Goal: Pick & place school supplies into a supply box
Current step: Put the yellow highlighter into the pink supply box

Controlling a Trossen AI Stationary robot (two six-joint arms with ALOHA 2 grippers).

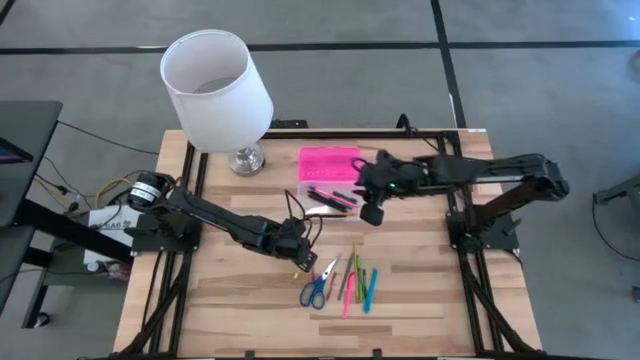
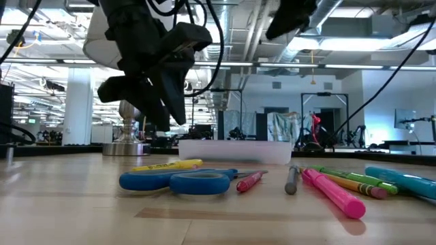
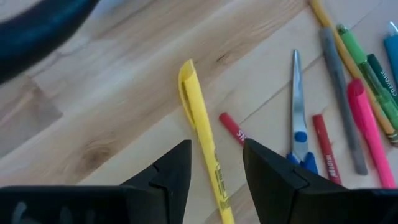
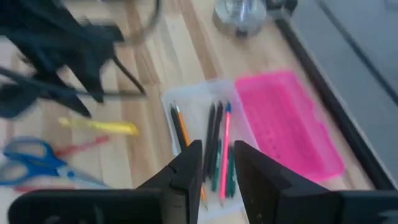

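The supply box [image 1: 328, 182] lay open on the wooden table [image 1: 220, 310], its clear base holding several pens and pencils and its pink lid [image 1: 329, 160] folded back on the side toward the lamp [image 1: 217, 95]. The right gripper [image 1: 371, 212] hung over the box's base; in the right wrist view its fingers [image 4: 189, 165] stood narrowly apart with nothing between them, the pens in the base showing through the gap. The left gripper [image 1: 298, 257] was low over the table, away from the box on the side opposite the lid, beside a yellow highlighter [image 3: 202, 127]. In the left wrist view its fingers [image 3: 176, 168] stood apart on either side of the highlighter's barrel, not closed on it. Just beyond the highlighter, farther from the box, lay the blue-handled scissors [image 1: 317, 288], a red crayon [image 3: 232, 127], a grey pen [image 3: 341, 93] and a loose cluster of pink, green, yellow and blue markers [image 1: 358, 285]. All of these rested flat on the table, outside the box.
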